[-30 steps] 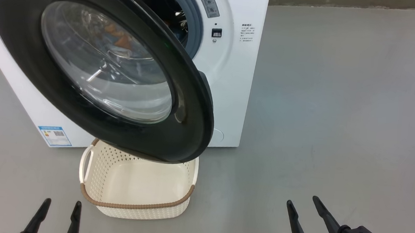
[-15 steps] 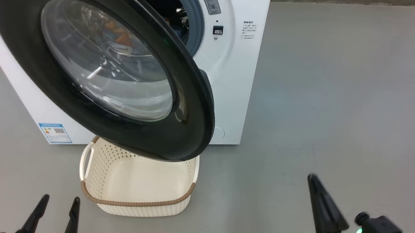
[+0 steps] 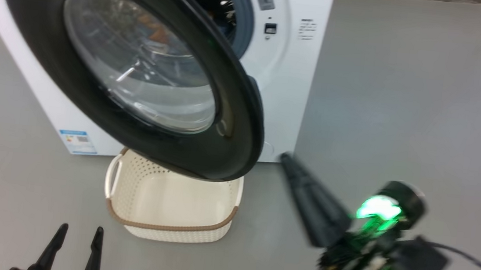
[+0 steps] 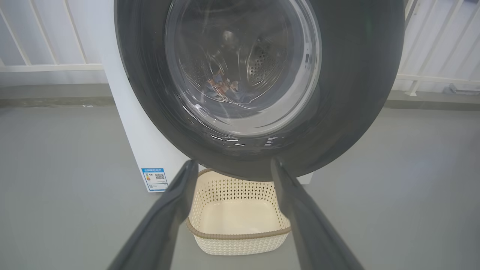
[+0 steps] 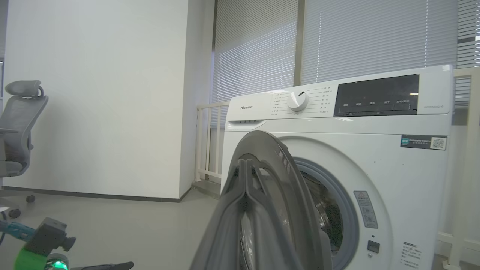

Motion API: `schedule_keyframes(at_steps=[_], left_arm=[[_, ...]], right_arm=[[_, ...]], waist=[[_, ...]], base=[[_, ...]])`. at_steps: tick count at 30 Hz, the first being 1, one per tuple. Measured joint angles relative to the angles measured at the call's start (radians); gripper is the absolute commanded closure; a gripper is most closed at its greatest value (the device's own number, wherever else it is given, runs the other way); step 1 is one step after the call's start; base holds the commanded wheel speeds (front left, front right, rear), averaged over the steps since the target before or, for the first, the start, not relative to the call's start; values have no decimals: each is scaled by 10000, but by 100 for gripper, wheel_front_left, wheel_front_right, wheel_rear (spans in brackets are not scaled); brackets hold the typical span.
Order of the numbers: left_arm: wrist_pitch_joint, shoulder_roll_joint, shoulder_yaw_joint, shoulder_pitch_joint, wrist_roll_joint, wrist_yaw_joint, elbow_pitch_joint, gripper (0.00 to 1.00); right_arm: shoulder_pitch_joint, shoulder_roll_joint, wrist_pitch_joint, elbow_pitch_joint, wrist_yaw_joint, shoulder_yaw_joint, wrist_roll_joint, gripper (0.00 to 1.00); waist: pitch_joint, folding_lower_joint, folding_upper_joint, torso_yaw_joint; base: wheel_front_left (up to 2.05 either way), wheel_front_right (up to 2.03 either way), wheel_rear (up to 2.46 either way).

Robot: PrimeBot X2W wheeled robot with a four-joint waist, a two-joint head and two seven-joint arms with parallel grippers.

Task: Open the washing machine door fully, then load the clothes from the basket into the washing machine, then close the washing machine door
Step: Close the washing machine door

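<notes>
Closing the door (image 3: 141, 68), judging by the layout. Finding it hanging part-open at 11 o'clock in the head view, swinging out from the washer (image 3: 289, 91) and overhanging the basket (image 3: 170, 226). Basket sitting on the floor at 6 o'clock with nothing showing inside. Spotting the clothes (image 4: 225, 84) through the glass, lying already in the drum.

Holding the right gripper (image 3: 286, 159) at 4 o'clock, fingers pressed together on nothing, tip pointing toward 11 o'clock, near the door's free edge but apart from it. Resting the left gripper (image 3: 82, 228) at 7 o'clock, fingers spread wide, gripping nothing.

Expecting the door to be handling as a rigid, fairly heavy slab, turning on its hinge only, with no give. Glossy rim likely slippery; glass bowl best avoided. Judging a push better than a pinch: pressing the shut fingers against the black rim near the free edge, far from the hinge, for most leverage. Probably needing a firm final shove to get the latch catching. Watching for the fingertip skidding off the gloss.
</notes>
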Motion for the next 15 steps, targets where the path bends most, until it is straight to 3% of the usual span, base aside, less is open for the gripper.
schedule_keyframes(at_steps=[7, 15], left_arm=[[0, -84, -431, -401, -21, -2, 23, 0], [0, -238, -913, -910, -201, -2, 17, 0]], right_arm=[[-1034, -765, 495, 765, 0, 2506, 554, 100], [-1615, -1175, 1131, 2614, 0, 3267, 788, 100]], waist=[[183, 0, 0, 578], [689, 0, 0, 1330]], base=[[0, 0, 0], [0, 0, 0]])
